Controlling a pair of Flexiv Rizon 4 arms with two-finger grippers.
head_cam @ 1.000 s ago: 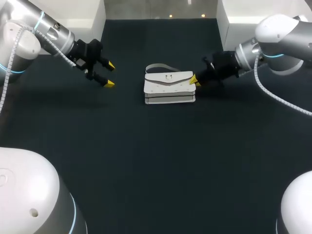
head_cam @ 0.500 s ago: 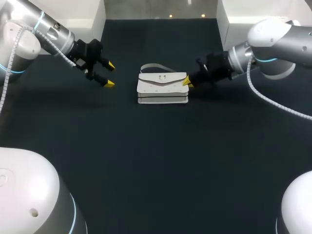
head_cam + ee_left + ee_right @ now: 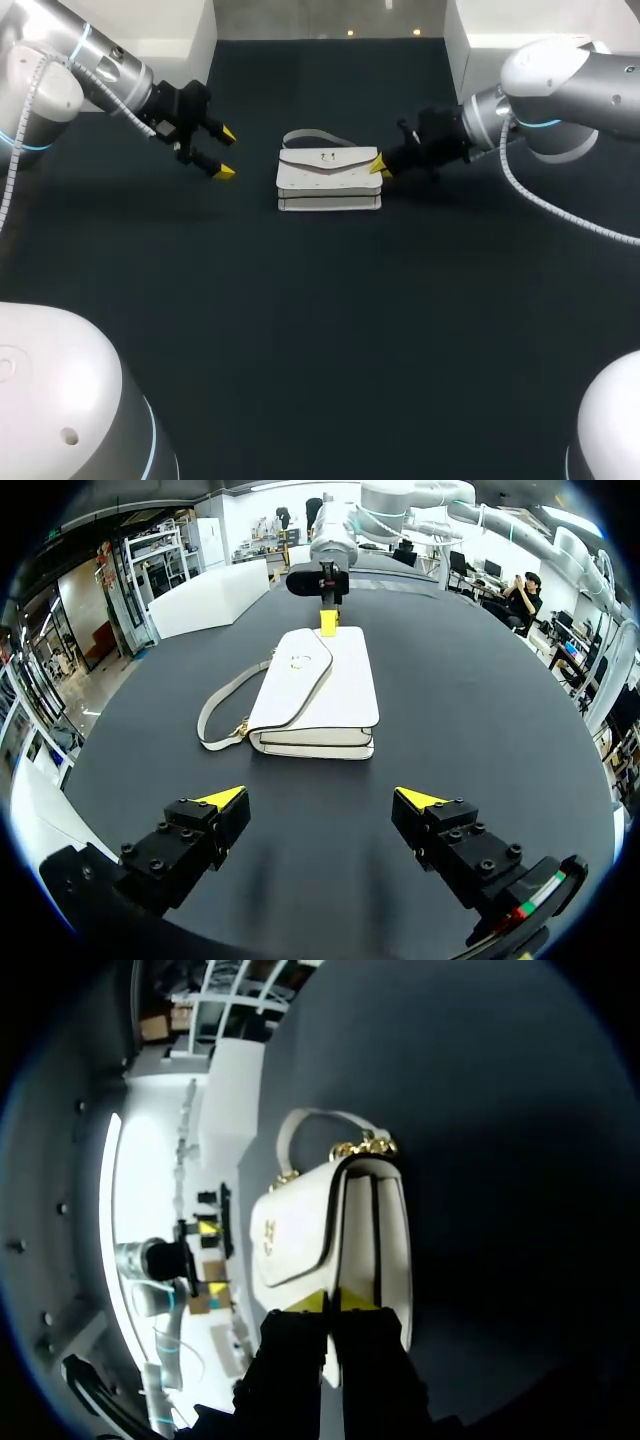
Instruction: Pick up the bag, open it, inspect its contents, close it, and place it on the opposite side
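Sliding left over the last second, the bag lies upper-centre on the counter, nudged by the narrow right fingers toward the wide-spread left fingers, probably for pickup.

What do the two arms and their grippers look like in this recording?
The left arm and right arm are rounded silver-grey shells with cyan light rings and a white coiled cable outside each. The left gripper and right gripper are black and blocky, each finger ending in a bright yellow wedge tip.
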